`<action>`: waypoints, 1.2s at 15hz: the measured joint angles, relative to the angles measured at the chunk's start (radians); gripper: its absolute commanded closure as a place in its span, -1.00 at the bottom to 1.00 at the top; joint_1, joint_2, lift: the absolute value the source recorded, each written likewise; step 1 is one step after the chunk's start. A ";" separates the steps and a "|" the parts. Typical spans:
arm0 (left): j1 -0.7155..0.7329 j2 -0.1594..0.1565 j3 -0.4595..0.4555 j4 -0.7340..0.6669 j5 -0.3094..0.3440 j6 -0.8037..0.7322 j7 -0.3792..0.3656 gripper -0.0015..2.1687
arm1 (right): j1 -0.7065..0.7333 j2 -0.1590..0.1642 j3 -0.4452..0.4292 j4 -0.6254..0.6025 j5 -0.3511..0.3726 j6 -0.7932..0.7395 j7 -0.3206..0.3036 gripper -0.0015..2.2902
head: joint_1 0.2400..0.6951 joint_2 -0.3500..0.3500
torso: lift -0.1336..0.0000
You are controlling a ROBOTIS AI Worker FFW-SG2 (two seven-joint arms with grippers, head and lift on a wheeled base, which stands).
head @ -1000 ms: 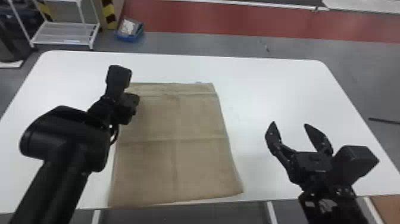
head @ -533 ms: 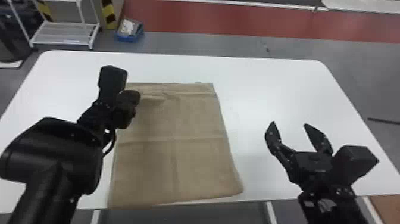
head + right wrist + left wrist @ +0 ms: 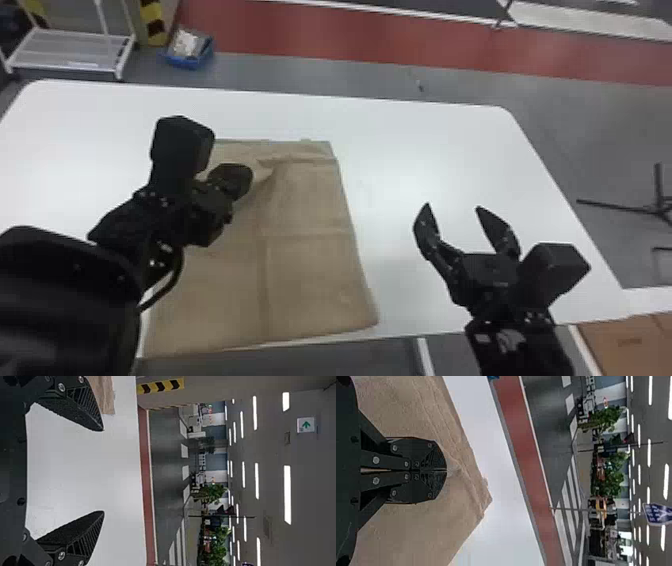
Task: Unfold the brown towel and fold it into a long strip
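At centre left, the left gripper [image 3: 241, 181] pinches the wrinkled cloth of the brown towel [image 3: 305, 270]; at lower right, the right gripper [image 3: 452, 206] is wide.

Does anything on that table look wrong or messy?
Only the brown towel looks off: its far part is rumpled, with creases by the left gripper, which seems to pinch the cloth. I see no spill or damage.

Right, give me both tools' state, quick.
Left tool: closed, pinching the brown towel.
Right tool: open, holding nothing.
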 measured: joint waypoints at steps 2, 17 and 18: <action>0.019 0.004 -0.054 -0.041 -0.032 0.057 -0.036 0.56 | 0.001 -0.001 0.000 0.000 -0.002 -0.001 0.000 -0.88 | 1.00 -0.78 | -0.85; 0.048 0.029 -0.239 -0.053 -0.055 0.116 -0.108 -0.99 | -0.005 -0.012 0.008 -0.003 -0.005 -0.004 0.007 -0.88 | 1.00 -1.00 | -0.85; 0.049 0.029 -0.234 -0.053 -0.052 0.116 -0.089 -0.99 | -0.005 -0.012 0.009 -0.004 -0.001 -0.004 0.016 -0.88 | 1.00 -1.00 | -0.85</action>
